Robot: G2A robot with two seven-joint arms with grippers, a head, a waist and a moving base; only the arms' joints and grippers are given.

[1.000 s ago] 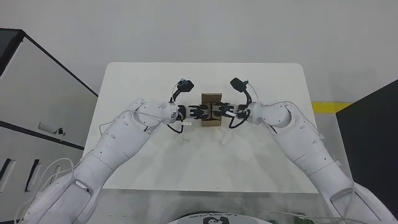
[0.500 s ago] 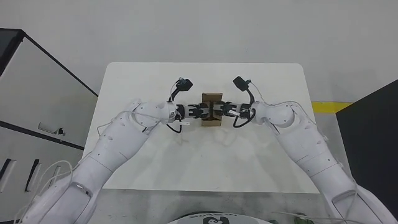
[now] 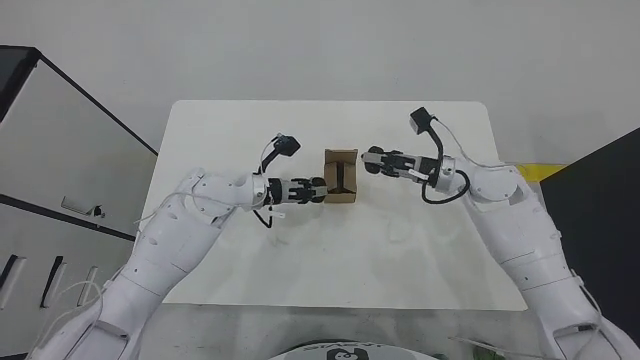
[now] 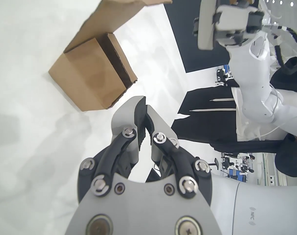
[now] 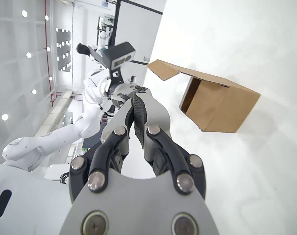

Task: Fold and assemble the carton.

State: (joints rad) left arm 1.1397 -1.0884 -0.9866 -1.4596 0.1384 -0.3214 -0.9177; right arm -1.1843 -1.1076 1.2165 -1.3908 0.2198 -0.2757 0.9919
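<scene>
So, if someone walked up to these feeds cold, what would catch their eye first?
The small brown carton sits alone near the middle of the white table, one end open and a flap sticking up. Next come the two grippers flanking it, the left gripper close on one side and the right gripper off the other, both shut and holding nothing.

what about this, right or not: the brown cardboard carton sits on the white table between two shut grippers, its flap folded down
No. The flap of the brown cardboard carton stands raised and open, as the left wrist view shows. It does sit on the white table between the shut left gripper and right gripper.
</scene>
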